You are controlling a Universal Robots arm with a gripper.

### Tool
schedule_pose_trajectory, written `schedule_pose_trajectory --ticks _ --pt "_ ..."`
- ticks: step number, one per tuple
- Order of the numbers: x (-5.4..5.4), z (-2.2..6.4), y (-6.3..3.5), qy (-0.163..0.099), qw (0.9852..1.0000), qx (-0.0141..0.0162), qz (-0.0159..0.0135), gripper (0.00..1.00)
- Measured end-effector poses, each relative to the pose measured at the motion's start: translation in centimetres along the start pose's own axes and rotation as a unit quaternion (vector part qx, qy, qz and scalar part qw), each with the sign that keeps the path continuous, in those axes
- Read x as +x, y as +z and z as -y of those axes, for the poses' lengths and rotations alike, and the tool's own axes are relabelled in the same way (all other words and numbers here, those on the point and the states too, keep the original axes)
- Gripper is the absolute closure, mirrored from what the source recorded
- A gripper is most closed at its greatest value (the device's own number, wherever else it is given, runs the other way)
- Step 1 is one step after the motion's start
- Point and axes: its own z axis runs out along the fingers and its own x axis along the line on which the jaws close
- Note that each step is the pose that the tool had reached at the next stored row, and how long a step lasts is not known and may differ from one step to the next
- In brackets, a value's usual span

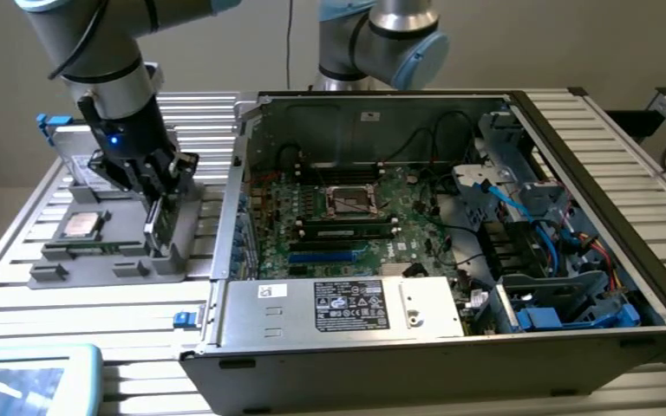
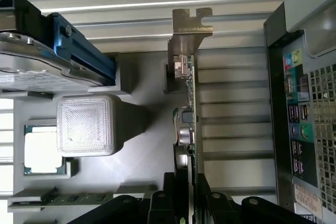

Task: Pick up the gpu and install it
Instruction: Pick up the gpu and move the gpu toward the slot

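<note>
The gpu point(image 1: 159, 224) stands on edge in a slot of the grey holder tray point(image 1: 67, 270), left of the open computer case in the exterior view. In the wrist view the gpu point(image 2: 188, 108) shows edge-on as a thin dark board with small components, and its silvery end bracket point(image 2: 190, 24) is at the far end. My gripper point(image 1: 157, 204) comes down from above onto the card. The black fingers point(image 2: 167, 195) of the gripper point(image 2: 186, 198) sit tight against both faces of the board, shut on it. The card's lower edge is still in the holder.
The open computer case point(image 1: 564, 113) with its motherboard point(image 1: 345, 221) lies to the exterior view's right. The tray also holds a cpu point(image 1: 82, 224), a memory stick point(image 2: 68, 199) and a hard drive on a blue rail point(image 2: 79, 51). A second arm's base point(image 1: 380, 43) stands behind the case.
</note>
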Motion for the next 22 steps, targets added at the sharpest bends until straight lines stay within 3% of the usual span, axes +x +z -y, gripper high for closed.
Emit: schedule_pose_trajectory --ticks 22 --pt "0.3 -0.73 -10.01 0.000 1.0000 0.0000 0.0000 0.73"
